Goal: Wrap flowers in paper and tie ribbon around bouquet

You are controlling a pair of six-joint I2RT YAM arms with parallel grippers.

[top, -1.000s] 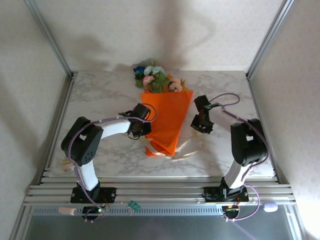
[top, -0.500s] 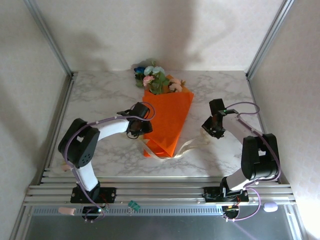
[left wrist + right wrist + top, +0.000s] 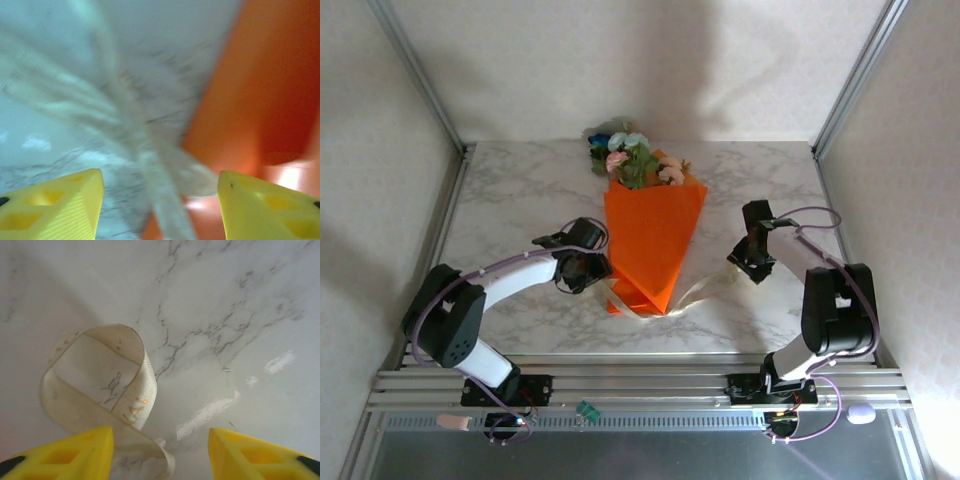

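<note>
Where the narrow end of the bouquet (image 3: 653, 240) points toward six o'clock, the ribbon (image 3: 705, 290) lies loose on the marble table (image 3: 520, 200), its cream strip running off toward two o'clock. At nine o'clock of that narrow end, the left gripper (image 3: 588, 268) sits just beside the orange paper (image 3: 670, 205). Its yellow fingers (image 3: 55, 205) are spread apart, and a blurred ribbon strand runs between them unpinched. At three o'clock, apart from the cone, the right gripper (image 3: 751, 262) hangs with its fingers (image 3: 65, 452) likewise spread, and a curled ribbon loop lies on the marble ahead of them. Farther back the cone widens toward twelve o'clock, where the flowers (image 3: 628, 155) spill out near the far table edge.
</note>
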